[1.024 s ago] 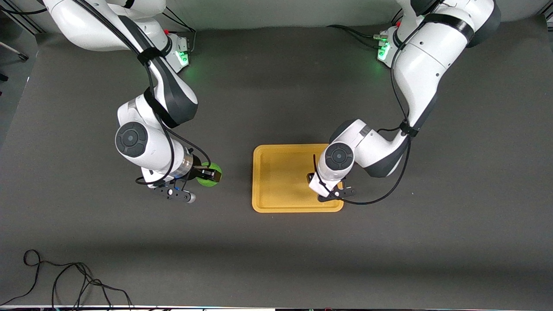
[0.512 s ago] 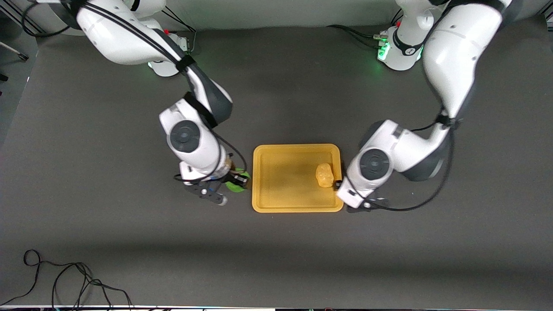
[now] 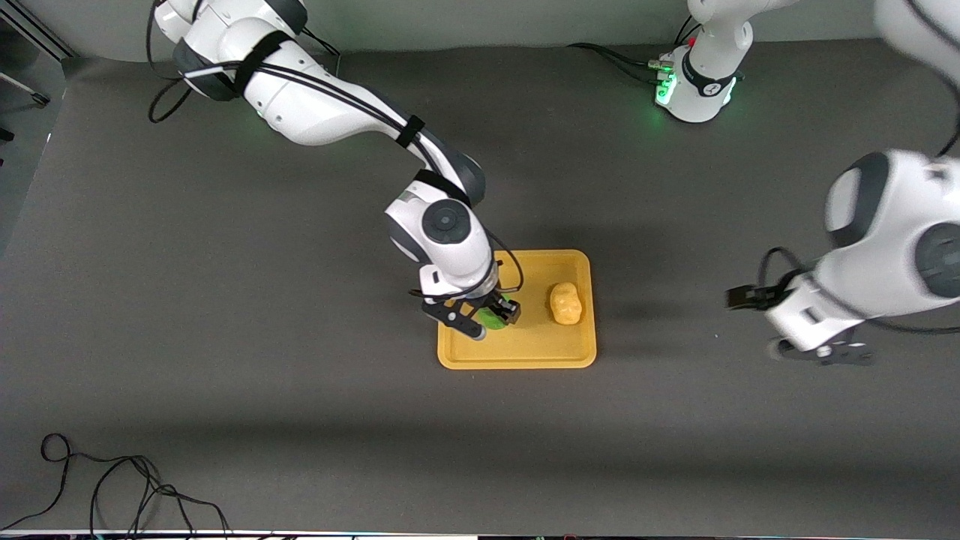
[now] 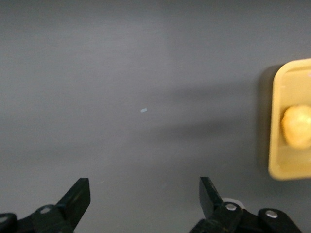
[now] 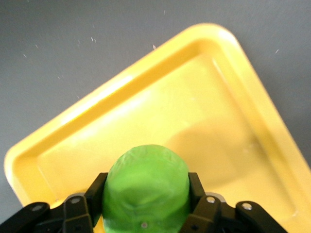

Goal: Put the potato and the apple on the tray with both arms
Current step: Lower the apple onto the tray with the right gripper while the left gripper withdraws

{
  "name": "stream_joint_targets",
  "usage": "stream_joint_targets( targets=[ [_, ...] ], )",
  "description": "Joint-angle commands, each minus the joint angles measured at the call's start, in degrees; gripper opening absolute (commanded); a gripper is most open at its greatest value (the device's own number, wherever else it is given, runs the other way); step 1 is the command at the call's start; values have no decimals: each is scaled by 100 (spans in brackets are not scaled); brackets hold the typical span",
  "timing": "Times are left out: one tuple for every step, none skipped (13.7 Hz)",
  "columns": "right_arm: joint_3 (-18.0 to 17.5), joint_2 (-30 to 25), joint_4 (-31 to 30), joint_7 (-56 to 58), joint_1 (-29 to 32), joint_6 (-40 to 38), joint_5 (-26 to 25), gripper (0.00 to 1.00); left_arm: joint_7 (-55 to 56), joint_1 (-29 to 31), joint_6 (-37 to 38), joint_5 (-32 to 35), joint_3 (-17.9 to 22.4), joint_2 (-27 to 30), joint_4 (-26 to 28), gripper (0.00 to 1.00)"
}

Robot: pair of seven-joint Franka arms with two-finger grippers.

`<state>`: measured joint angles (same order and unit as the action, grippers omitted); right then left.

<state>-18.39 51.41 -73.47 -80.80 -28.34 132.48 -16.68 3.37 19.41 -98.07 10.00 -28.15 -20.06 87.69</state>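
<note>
Apple (image 5: pixel 146 187), clenched in right gripper (image 3: pixel 491 313) over the tray (image 3: pixel 517 356), should lower gently, clear of potato (image 3: pixel 565 304); left gripper (image 4: pixel 143 201) moves away, jaws released.

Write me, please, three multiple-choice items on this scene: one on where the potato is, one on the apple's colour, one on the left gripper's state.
1. Where is the potato?
A. On the tray
B. On the bare table
C. In the left gripper

2. What colour is the apple?
A. Red
B. Green
C. Yellow

3. The left gripper is:
A. shut on the apple
B. shut on the potato
C. open, holding nothing

Key: 1 A, it lies within the tray's rim; 2 B, bright green in the right gripper; 3 C, its fingers stand apart over bare table.
</note>
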Motion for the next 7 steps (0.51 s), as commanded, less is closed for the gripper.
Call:
stream_joint_targets(
  targets=[
    [19,395,403,-243,-66,-56,-195,39,-513,431,122,-174,-59,888,468,100],
    [28,431,395,-200,-67,-65,-195,39,-513,476,87,-174,-33,1073,495,100],
    [37,431,377,-165,-49,-117,-195,40,-513,555,52,-174,-15,1205,495,100],
    [37,423,368,-182,-49,-178,-187,40,-513,695,34,-183,-24,1337,495,100],
    [37,431,359,-208,-58,-205,-178,52,-513,740,34,-183,-15,1442,477,100],
    [37,431,359,-234,-58,-205,-152,75,-513,731,43,-174,2,1496,477,100],
    [28,431,368,-235,-58,-205,-151,100,-513,731,34,-166,11,1496,469,100]
  ],
)
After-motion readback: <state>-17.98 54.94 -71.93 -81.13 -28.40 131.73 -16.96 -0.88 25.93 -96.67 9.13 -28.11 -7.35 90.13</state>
